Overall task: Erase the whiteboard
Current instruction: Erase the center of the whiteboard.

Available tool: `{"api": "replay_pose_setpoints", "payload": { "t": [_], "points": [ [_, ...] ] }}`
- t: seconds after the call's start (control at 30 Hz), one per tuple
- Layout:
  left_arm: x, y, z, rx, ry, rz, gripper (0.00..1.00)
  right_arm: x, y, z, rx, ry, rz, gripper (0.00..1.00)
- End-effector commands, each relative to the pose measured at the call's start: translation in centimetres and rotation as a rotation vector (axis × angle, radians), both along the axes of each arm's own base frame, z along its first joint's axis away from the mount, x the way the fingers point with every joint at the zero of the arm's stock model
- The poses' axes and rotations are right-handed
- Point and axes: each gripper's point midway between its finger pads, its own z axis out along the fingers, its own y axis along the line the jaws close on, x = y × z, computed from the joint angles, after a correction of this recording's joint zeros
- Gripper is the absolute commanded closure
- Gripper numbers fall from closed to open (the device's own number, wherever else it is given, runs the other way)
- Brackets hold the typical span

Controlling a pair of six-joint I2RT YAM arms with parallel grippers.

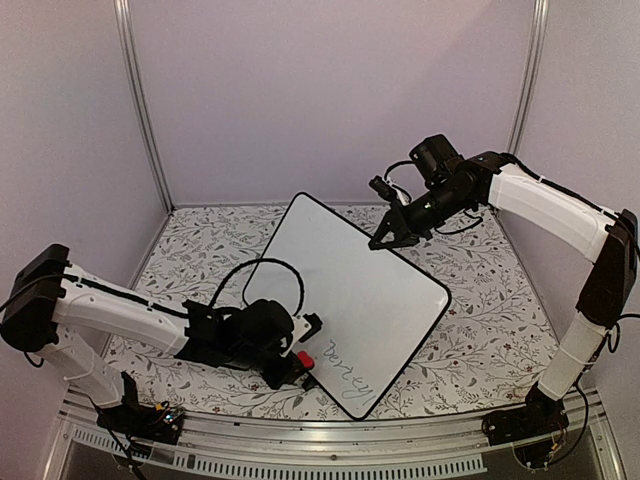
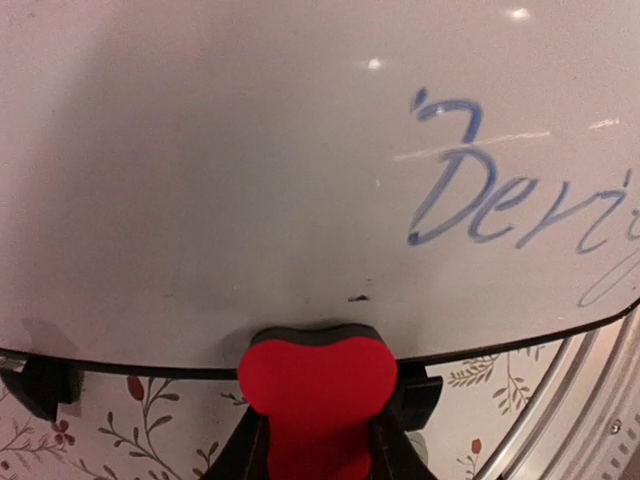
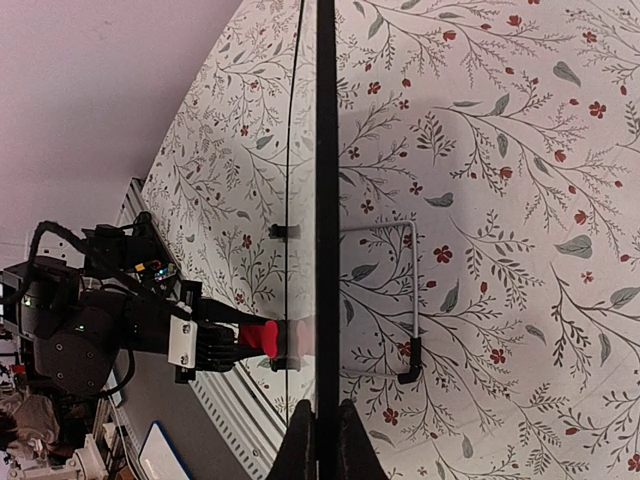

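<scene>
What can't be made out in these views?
The handwriting: cut off by the right edge in the left wrist view, too small to read in the top view.
The whiteboard face: edge-on in the right wrist view, so the writing is hidden.
The left fingers: cut by the left wrist view's bottom edge, partly covered by the red eraser.

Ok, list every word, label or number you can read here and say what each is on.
"Deri": blue cursive handwriting on the whiteboard, near its lower edge; the left wrist view cuts off the rest of the word.
The same writing in the top view: too small and upside down to read.
No print shows on the red eraser.
</scene>
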Motion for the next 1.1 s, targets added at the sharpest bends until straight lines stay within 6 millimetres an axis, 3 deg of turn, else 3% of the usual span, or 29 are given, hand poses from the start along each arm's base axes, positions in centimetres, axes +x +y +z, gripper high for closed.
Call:
{"api": "replay_pose_setpoints", "payload": {
  "t": [0.0,0.13,0.43,0.53,0.63,0.8,1.07],
  "points": [
    [-0.4,2.7,-3.5,0.136,0.029,0.038,1.0,-2.2,0.9,-2.2,-0.039,0.063,0.082,1.0],
    [0.3,1.9,-1.6,0.084,-0.019,0.036,1.0,-2.2,0.9,-2.2,-0.038,0.064,0.083,1.0],
    [2.5,-1.4,6.9,-0.151,-0.198,0.008,1.0,-2.2,1.0,-2.1,-0.037,0.063,0.083,1.0],
    [3.1,-2.5,8.5,-0.182,-0.218,0.003,1.0,-2.2,0.9,-2.1,-0.038,0.065,0.083,1.0],
    [3.7,-3.5,8.3,-0.16,-0.22,-0.006,1.0,-2.2,0.9,-2.2,-0.039,0.066,0.083,1.0],
    [4.1,-4.7,6.2,-0.12,-0.187,-0.023,1.0,-2.2,0.9,-2.3,-0.041,0.067,0.082,1.0],
    [2.7,-4.2,4.2,-0.116,-0.113,-0.04,1.0,-2.2,0.9,-2.3,-0.04,0.066,0.082,1.0]
  ]
}}
